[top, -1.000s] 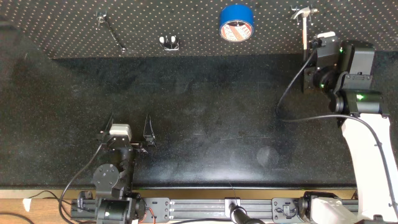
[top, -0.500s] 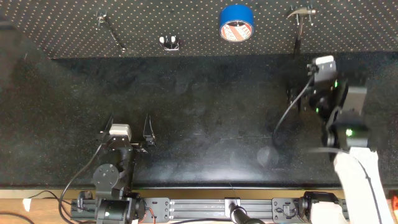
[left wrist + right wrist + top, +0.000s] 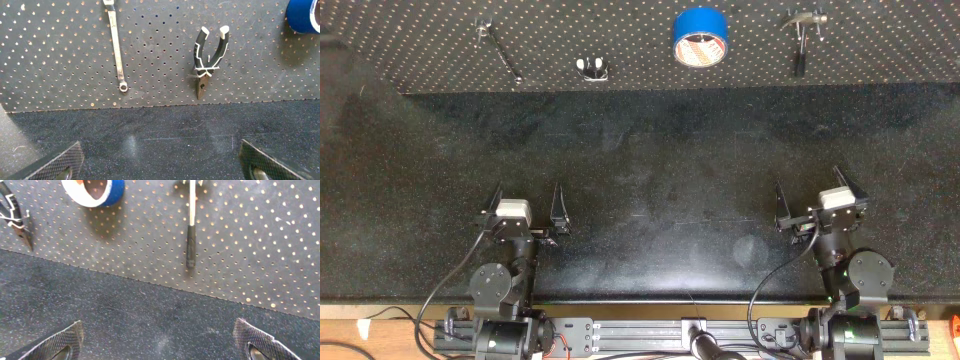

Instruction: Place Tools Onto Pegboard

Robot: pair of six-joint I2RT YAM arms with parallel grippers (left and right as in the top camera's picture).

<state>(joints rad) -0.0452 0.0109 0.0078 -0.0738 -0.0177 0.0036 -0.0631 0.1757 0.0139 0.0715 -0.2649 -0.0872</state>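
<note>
Pegboard (image 3: 620, 30) with wrench (image 3: 499, 51), pliers (image 3: 591, 68), tape (image 3: 700, 24), hammer (image 3: 802, 42)

A workshop bench: a pegboard (image 3: 620, 40) hung with a wrench (image 3: 116, 45), pliers (image 3: 207, 55), tape (image 3: 700, 37) and hammer (image 3: 191, 225) above a black mat (image 3: 640, 190).

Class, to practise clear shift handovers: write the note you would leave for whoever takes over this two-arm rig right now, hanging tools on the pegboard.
Left gripper: open, empty, near its base over the mat.
Right gripper: open, empty, near its base.
Things: wrench, pliers, blue tape roll and hammer all hang on the pegboard, left to right in the top view.
Done: all four hung.
Left: seemingly nothing; just check each hangs securely.
</note>
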